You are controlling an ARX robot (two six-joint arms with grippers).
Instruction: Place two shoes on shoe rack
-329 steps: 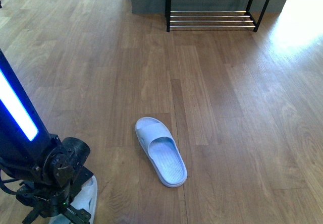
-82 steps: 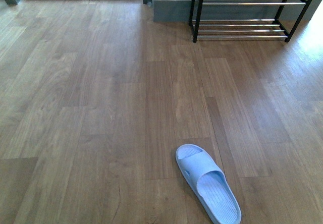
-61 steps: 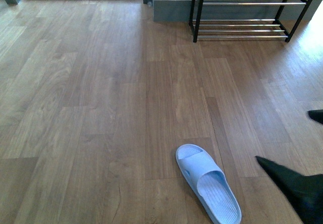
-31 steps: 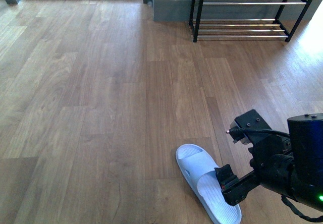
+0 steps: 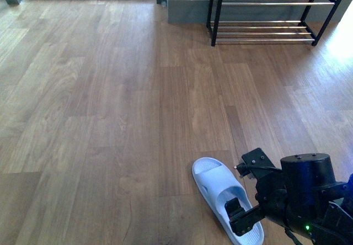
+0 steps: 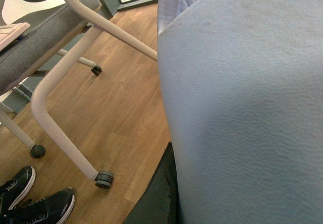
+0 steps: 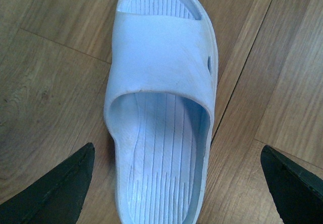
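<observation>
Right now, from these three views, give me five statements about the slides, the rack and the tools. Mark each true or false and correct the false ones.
1. The slide beneath the right tool lies footbed up. True.
2. The right tool is shut on it. False: its fingers stand wide apart, one on either side of the slide, so it is open.
3. That slide lies against the shoe rack. False: a stretch of wood floor separates them.
4. A second slide fills most of the left wrist view, raised off the floor. True.
5. The chair in the left wrist view stands on casters. True.
</observation>
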